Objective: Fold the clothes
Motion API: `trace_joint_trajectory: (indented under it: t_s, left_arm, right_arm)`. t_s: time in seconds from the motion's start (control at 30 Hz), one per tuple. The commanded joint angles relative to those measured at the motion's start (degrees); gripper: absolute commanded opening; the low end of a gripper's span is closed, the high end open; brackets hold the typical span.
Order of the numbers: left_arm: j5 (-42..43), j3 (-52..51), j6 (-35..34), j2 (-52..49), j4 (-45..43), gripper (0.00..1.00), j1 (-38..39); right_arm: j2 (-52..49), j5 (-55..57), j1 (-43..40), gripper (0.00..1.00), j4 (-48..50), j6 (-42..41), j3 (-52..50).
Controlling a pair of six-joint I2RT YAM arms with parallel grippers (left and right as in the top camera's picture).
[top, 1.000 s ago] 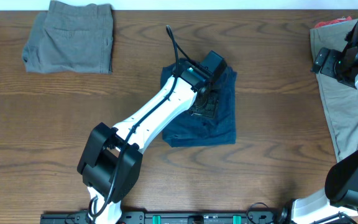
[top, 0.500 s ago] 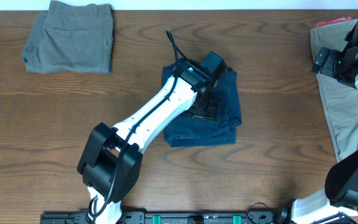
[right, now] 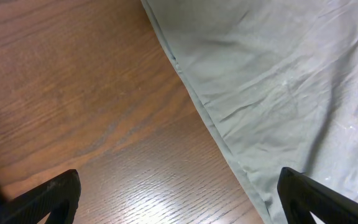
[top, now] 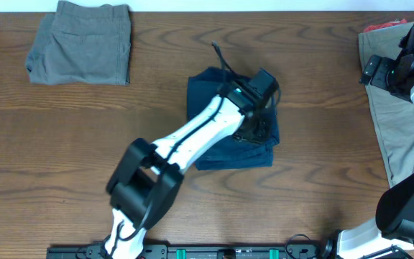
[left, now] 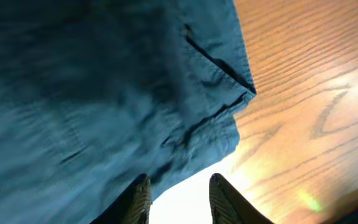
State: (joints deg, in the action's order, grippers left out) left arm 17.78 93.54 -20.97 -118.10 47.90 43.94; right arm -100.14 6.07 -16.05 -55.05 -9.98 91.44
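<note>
Wooden table [top: 322, 180], clothes spread across it. Khaki shorts [top: 387, 108] lie unfolded along the right edge. Navy shorts [top: 203, 93] sit at centre in a rough folded rectangle, layers uneven at one corner. Grey shorts [top: 81, 43] far left, folded, well apart. Coral garment [top: 383, 27] peeks out at the far right corner.

Left gripper [left: 179, 180] low over the navy edge, jaws apart, nothing between them. Right gripper [right: 179, 177] above the khaki hem, jaws wide, empty.

Likely step: tidying the navy fold. Press along the edge and square the stray layer without dragging the stack.

Brown wooden table [top: 322, 180] (strong grain), 1 black rail [top: 70, 252] along its near edge.
</note>
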Motion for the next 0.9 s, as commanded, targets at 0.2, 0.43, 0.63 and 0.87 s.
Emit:
trace_joint_trajectory:
  t_s: [0.2,0.43,0.63,0.87]
  left_arm:
    - [2.8,-0.7,0.1,-8.2,-3.0,0.31,4.1]
    - [2.8,0.1,0.1,-6.3,0.2,0.25,7.0]
    - [2.7,0.9,-1.5,3.3,6.3,0.23,7.1]
    - [-9.4,0.9,-1.6,12.8,0.7,0.24,6.3]
  right_arm:
    - [-0.3,0.5,-0.3,0.99,0.0,0.6,0.6]
    - [-0.3,0.5,-0.3,0.99,0.0,0.6,0.6]
    - [-0.3,0.6,-0.3,0.99,0.0,0.6,0.6]
    - [-0.3,0.5,-0.3,0.99,0.0,0.6,0.6]
